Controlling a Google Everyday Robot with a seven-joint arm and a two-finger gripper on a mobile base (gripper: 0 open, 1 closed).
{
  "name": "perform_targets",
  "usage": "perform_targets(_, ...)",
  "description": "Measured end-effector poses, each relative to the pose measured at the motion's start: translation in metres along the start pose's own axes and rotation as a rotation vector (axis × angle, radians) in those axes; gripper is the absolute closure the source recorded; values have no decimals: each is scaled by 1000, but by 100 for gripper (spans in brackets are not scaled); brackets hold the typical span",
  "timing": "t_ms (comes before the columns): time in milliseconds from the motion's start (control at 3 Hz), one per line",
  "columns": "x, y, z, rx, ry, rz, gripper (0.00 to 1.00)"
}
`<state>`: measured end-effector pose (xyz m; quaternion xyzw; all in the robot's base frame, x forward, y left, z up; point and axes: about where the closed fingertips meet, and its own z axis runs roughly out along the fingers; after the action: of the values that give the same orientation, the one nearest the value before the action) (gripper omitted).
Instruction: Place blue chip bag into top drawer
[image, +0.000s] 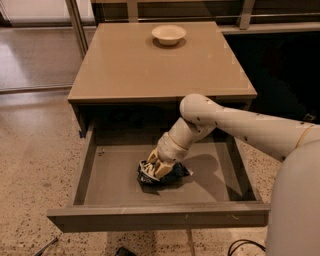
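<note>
The blue chip bag (161, 175) is a crumpled dark navy foil bag with white markings. It lies on the floor of the open top drawer (120, 182), near the middle. My gripper (156, 167) reaches down into the drawer from the right and is on top of the bag, its pale fingers (162, 169) closed around it. The drawer is pulled fully out from under the tan cabinet top (150, 65); its flat front panel (155, 217) faces the camera.
A round cream bowl (169, 34) stands at the back of the cabinet top. My white arm (240, 127) crosses the drawer's right side. Speckled floor lies to the left, a metal post (76, 22) at the back left, and a dark cable (242, 246) at bottom right.
</note>
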<state>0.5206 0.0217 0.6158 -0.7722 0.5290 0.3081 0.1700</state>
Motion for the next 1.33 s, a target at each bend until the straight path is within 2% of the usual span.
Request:
perform_targets(333,0,0,0,-2,-2,2,100)
perform_targets(667,0,0,0,-2,-2,2,82)
perform_targets(1333,0,0,0,-2,-2,2,35)
